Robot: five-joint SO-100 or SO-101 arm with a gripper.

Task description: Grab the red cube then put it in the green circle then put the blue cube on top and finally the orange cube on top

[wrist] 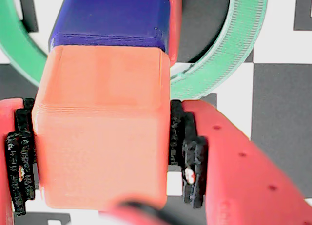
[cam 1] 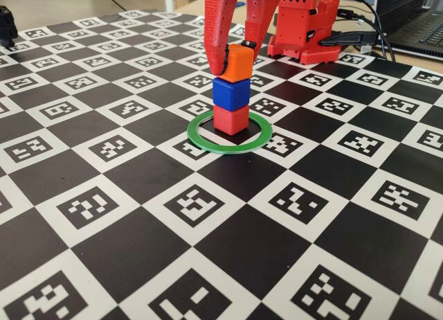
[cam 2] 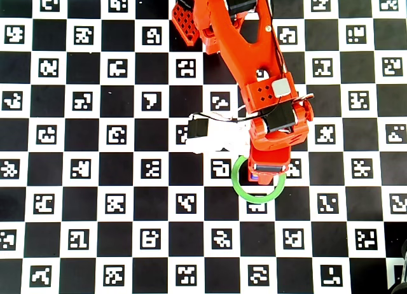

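Inside the green circle [cam 1: 230,133] the red cube [cam 1: 230,119] carries the blue cube [cam 1: 230,93]; the pincer [cam 1: 237,55], closed on the orange cube [cam 1: 237,63], rests it on top, unreleased.

Gripper [cam 1: 237,53] fingers close against both sides of orange cube [cam 1: 238,62]; no side room there.
Directly below gripper: blue cube [cam 1: 230,93], then red cube [cam 1: 230,118], stacked inside green circle [cam 1: 201,141]; no way down.
Behind gripper in fixed view: red arm base [cam 1: 304,29] and cables [cam 1: 377,19] close that side.
In front of gripper and to left and right of stack: checkered board [cam 1: 138,216] bare, wide free passage.
Ring flat on board, no barrier.
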